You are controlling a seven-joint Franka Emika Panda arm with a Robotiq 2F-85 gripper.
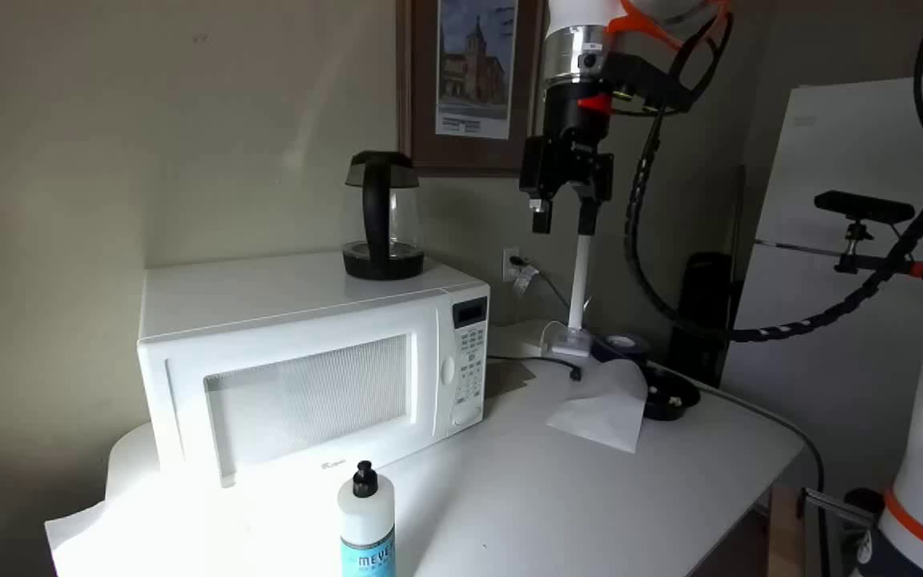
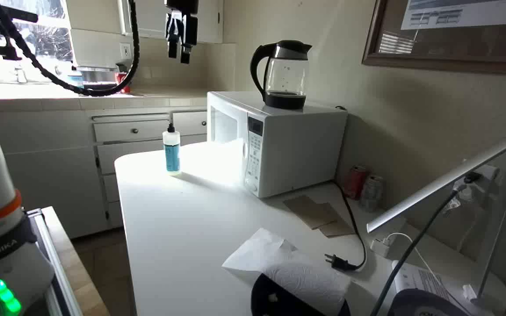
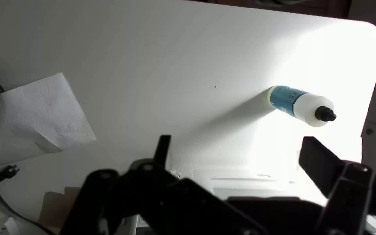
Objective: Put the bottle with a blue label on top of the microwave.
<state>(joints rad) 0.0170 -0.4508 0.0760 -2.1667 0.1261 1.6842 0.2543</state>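
Observation:
The bottle with a blue label stands upright on the white table in front of the microwave; it shows in both exterior views (image 1: 366,517) (image 2: 172,151), its base cut off in one of them. In the wrist view the bottle (image 3: 297,103) is at the upper right, beyond the fingertips. The white microwave (image 1: 309,393) (image 2: 299,149) stands against the wall, and part of its front (image 3: 246,182) shows between the fingers in the wrist view. My gripper (image 1: 565,223) (image 2: 179,55) (image 3: 237,142) is open and empty, high above the table, apart from the bottle and microwave.
A glass kettle (image 1: 381,216) (image 2: 283,77) stands on the microwave top. A paper towel (image 1: 606,409) (image 2: 288,263) (image 3: 34,114) lies over a dark bowl (image 1: 667,394). A loose plug (image 2: 340,262), cans (image 2: 356,182) and a lamp (image 2: 450,184) are near the wall.

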